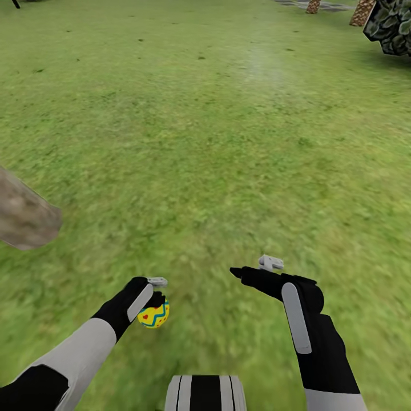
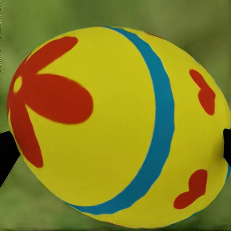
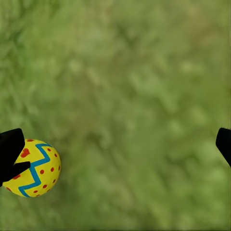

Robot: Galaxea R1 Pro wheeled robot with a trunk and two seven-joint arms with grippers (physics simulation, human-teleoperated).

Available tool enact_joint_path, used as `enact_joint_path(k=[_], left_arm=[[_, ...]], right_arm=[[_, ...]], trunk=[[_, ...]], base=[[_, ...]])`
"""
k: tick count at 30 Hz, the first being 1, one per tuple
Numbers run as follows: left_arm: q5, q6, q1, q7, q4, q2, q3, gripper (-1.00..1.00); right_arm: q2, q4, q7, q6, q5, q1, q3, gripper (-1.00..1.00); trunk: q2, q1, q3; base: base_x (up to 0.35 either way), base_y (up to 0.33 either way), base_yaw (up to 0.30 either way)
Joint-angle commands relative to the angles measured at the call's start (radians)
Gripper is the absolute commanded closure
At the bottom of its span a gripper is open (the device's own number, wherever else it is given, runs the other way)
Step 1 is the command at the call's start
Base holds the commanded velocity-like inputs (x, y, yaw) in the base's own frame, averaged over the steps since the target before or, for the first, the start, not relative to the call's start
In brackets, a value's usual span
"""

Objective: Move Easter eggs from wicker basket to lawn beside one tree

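Closest to my left wrist camera is an Easter egg [image 2: 115,125], yellow with a blue band, a red flower and red hearts, pinched between the two dark fingertips [image 2: 6,154] of my left gripper [image 1: 153,298]. From the head camera I see that egg [image 1: 153,315] held just above the lawn [image 1: 217,142], low and left of centre. My right gripper [image 1: 255,269] hangs beside it with its jaws spread wide and nothing between them; its wrist camera looks down at grass, with the same egg [image 3: 32,168] beside one black finger [image 3: 9,149]. A grey-brown trunk [image 1: 23,214] juts in at the lawn's left edge. Dark foliage [image 1: 393,25] sits at the far right corner.
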Motion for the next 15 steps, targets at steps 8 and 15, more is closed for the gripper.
enact_joint_path(k=[8, 15], left_arm=[[0.039, -0.062, 0.002, -0.008, 0.068, 0.001, -0.005, -1.0], [0.038, -0.061, 0.002, -0.008, 0.068, 0.001, -0.004, -1.0]], right_arm=[[0.001, -0.001, -0.002, 0.005, -0.004, -0.001, -0.002, -1.0], [0.001, -0.001, -0.002, 0.005, -0.004, -0.001, -0.002, -1.0]], trunk=[[0.0, 0.001, -0.005], [0.0, 0.0, -0.001]], base=[[0.0, 0.0, 0.0], [0.0, 0.0, 0.0]])
